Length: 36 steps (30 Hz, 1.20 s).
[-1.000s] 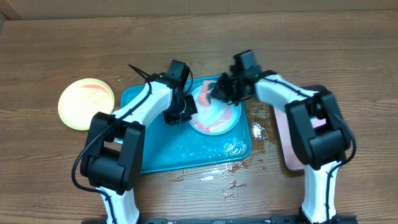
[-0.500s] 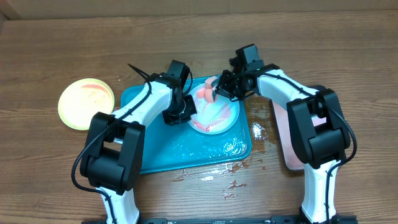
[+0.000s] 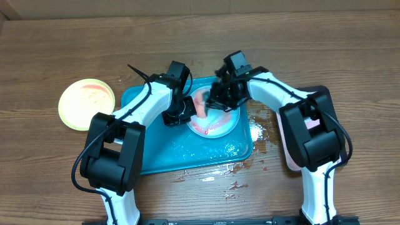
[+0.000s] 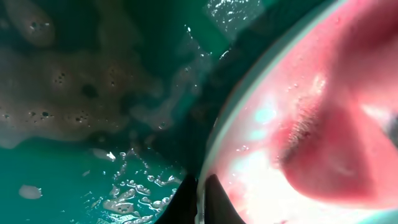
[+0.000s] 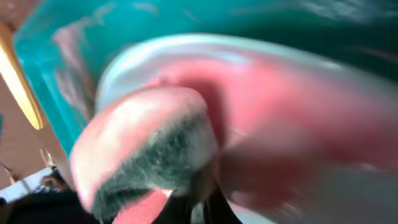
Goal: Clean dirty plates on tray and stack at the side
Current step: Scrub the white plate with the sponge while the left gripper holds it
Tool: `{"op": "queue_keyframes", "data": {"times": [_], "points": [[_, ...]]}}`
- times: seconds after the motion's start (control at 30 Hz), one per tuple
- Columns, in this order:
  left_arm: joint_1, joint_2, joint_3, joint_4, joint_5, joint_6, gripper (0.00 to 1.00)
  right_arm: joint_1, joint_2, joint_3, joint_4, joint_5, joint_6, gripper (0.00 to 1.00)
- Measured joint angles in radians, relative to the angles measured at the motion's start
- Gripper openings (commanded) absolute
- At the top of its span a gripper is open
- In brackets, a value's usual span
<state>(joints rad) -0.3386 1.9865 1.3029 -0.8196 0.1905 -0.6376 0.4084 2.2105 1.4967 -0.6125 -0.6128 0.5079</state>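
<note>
A light blue plate (image 3: 219, 122) smeared with red sauce lies on the teal tray (image 3: 156, 150). My left gripper (image 3: 185, 114) is shut on the plate's left rim; the left wrist view shows its jaws (image 4: 202, 200) pinching the rim of the plate (image 4: 298, 124). My right gripper (image 3: 215, 99) is shut on a pink sponge (image 3: 200, 103) with a dark scrub side and presses it onto the plate's left part. The right wrist view shows the sponge (image 5: 149, 143) on the plate (image 5: 298, 112). One yellow-green plate (image 3: 86, 104) with orange smears lies on the table left of the tray. I see no other plate.
Foam and water lie on the tray floor (image 4: 62, 112) and spill over the table near the tray's front right corner (image 3: 240, 169). A black-rimmed tray with a pinkish inside (image 3: 289, 140) sits to the right, under my right arm.
My right gripper has swept the sponge leftward across the blue plate, toward my left gripper. The left gripper has kept its hold on the rim.
</note>
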Motion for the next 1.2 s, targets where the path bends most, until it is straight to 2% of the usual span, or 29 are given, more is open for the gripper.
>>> {"op": "queue_keyframes", "data": {"times": [0.33, 0.57, 0.7, 0.93, 1.2], "points": [[0.0, 0.0, 0.0, 0.003, 0.002, 0.0, 0.04, -0.121, -0.008, 0.094, -0.294, 0.154, -0.044, 0.04], [0.0, 0.0, 0.0, 0.007, 0.003, 0.0, 0.04, -0.082, -0.008, 0.159, -0.476, 0.274, -0.193, 0.04], [0.0, 0.0, -0.001, 0.01, 0.003, -0.004, 0.04, -0.021, -0.008, 0.16, -0.557, 0.273, -0.253, 0.04], [0.0, 0.0, -0.002, 0.013, 0.004, -0.012, 0.05, 0.106, -0.008, 0.157, -0.507, 0.173, -0.264, 0.04], [0.0, 0.0, -0.002, 0.014, 0.008, -0.014, 0.04, 0.115, 0.003, 0.15, -0.368, 0.112, -0.134, 0.04]]}}
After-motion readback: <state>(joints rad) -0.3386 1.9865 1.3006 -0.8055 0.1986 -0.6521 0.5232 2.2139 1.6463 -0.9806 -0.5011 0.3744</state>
